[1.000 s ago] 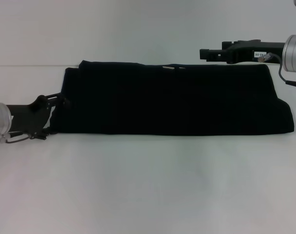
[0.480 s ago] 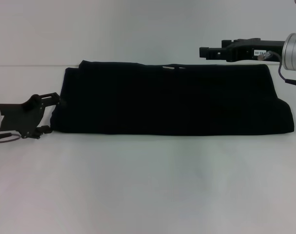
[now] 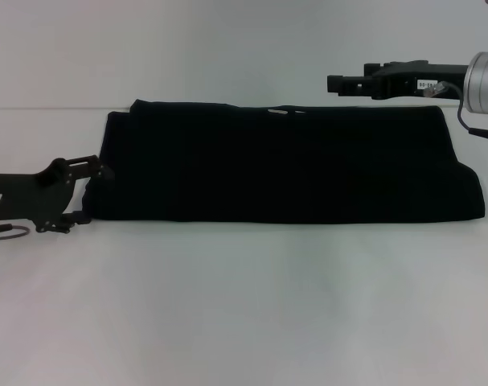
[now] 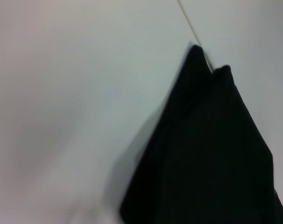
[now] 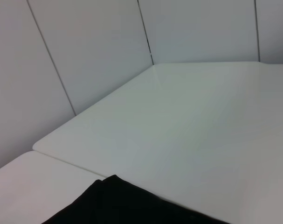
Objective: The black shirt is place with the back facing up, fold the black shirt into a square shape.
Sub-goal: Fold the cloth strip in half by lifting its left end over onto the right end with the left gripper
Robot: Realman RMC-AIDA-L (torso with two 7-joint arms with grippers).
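The worktop [image 3: 244, 305] is carrying the shirt [image 3: 284, 165], which is lying as a long black band across its middle, already folded lengthwise; its long axis is running from the worktop's left side to its right side. In my judgement the coming move is turning on that axis: to reach a square, one short end is needing to be carried along it toward the other.

The left gripper [image 3: 87, 189] is sitting low at the shirt's left short end, its jaws spread, with the upper tip touching or just beside the hem and the lower tip near the front-left corner of the cloth. The shirt is lying to the right of those jaws, so this arm is the nearer one for a pick at that end.

The right gripper [image 3: 340, 83] is hovering above the back edge of the shirt, right of centre, pointing left; its jaws are standing open.

Compared with half a second ago, the left gripper is sitting slightly further right, closer against the hem. The right gripper is sitting practically where it was. The shirt is lying unchanged.
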